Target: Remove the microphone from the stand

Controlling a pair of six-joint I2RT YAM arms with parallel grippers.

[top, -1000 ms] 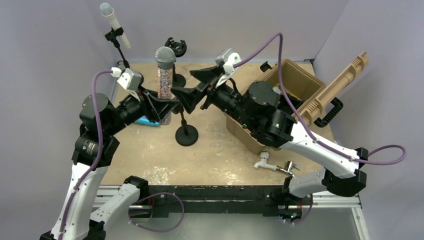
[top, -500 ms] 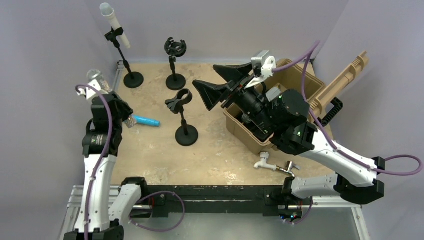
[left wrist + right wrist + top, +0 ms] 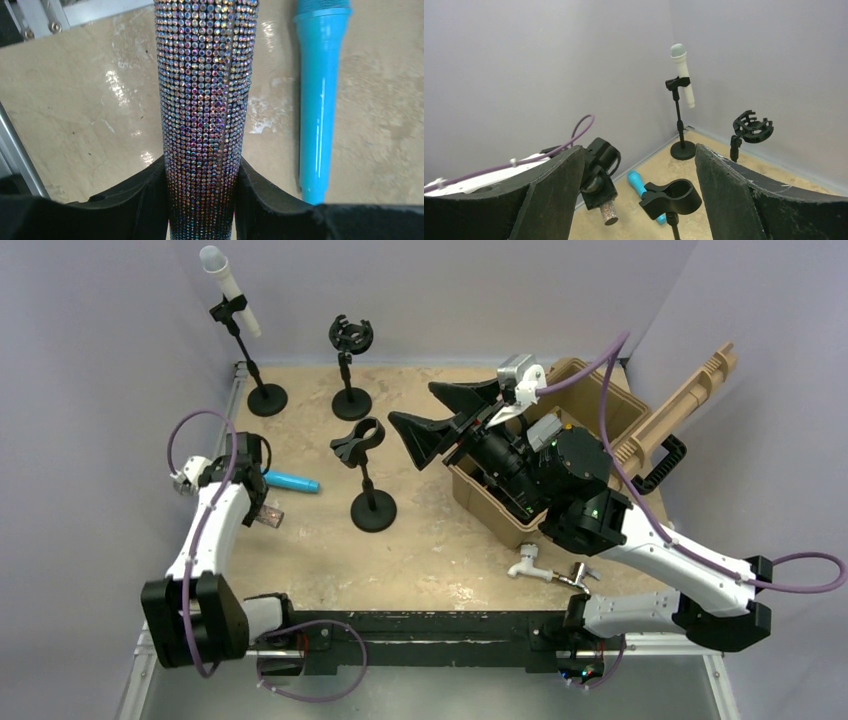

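— Now, left gripper (image 3: 202, 176)?
— Clamping glitter mic (image 3: 205, 95), hanging low over table (image 3: 430, 540) beside blue mic (image 3: 318, 100), well apart from stand (image 3: 362, 468).
— Right gripper (image 3: 412, 404)?
— Gaping wide, hovering between stand and case (image 3: 592, 398).

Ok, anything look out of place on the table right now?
A tap-like metal fitting lies loose near the front edge, odd among microphone gear. The blue microphone lies flat on the table, off any stand.
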